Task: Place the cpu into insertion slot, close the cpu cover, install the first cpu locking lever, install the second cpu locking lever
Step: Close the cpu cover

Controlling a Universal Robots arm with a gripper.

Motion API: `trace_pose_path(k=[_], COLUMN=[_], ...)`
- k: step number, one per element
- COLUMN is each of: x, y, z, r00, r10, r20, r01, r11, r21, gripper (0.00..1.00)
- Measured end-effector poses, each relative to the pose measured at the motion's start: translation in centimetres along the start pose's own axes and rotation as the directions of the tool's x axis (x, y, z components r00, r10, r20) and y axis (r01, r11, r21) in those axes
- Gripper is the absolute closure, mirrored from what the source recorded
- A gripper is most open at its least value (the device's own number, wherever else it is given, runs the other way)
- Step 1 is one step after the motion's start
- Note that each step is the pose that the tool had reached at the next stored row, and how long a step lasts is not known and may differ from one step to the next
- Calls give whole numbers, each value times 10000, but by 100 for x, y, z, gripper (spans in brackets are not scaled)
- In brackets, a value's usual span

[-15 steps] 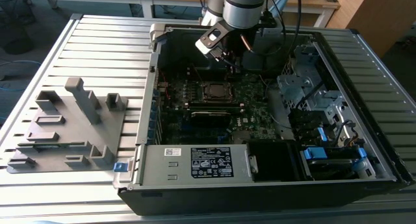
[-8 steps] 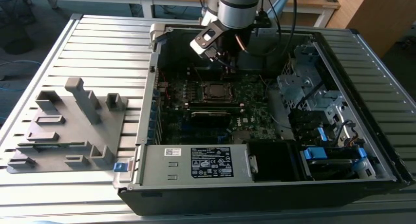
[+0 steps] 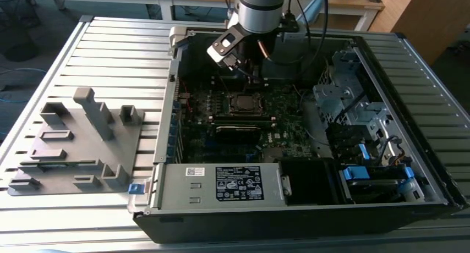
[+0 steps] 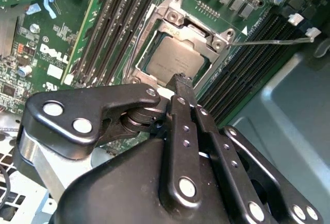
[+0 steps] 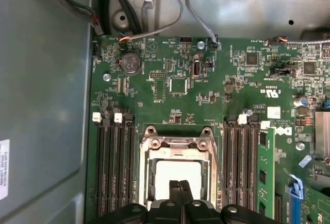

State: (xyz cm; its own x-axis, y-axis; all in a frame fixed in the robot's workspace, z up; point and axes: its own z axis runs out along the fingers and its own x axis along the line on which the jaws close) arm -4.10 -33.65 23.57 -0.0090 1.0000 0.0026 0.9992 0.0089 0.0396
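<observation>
On the bench [image 3: 110, 49], from the exterior view's left: 1 grey fixture block [image 3: 74, 143], then the open PC case [image 3: 167, 99] w/ the motherboard [image 3: 287, 107] inside, drive cages [image 3: 345, 93] on the exterior view's right. The cpu [image 5: 178, 171] sits in the insertion slot [image 5: 141, 183] mid-board. The cpu cover [image 5: 178, 142] looks to lie down over its edges, the metal top showing thru the window. The end effector [image 5: 180, 184] hangs just above the cpu's near edge, fingers pressed together, holding nothing. Handling, my guess: the cpu is light, stiff, smooth-topped and fragile underneath, so grip by opposite edges only. The cover is thin springy sheet, so press on the frame, not the window. Count: 1 cpu, 1 slot, 1 cover, 1 end effector, 1 thin lever rod [image 4: 268, 41] seen sticking out in the second wrist view.
</observation>
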Motion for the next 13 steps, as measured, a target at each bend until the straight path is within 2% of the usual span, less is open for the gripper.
trace_pose_path(k=[6, 13], x=[-6, -6], y=[-4, -4], z=[66, 69], r00=[10000, 10000], r10=[1, 0], r20=[-1, 1], r01=[-1, 0], r11=[10000, 10000], r21=[-1, -1], gripper=[89, 89])
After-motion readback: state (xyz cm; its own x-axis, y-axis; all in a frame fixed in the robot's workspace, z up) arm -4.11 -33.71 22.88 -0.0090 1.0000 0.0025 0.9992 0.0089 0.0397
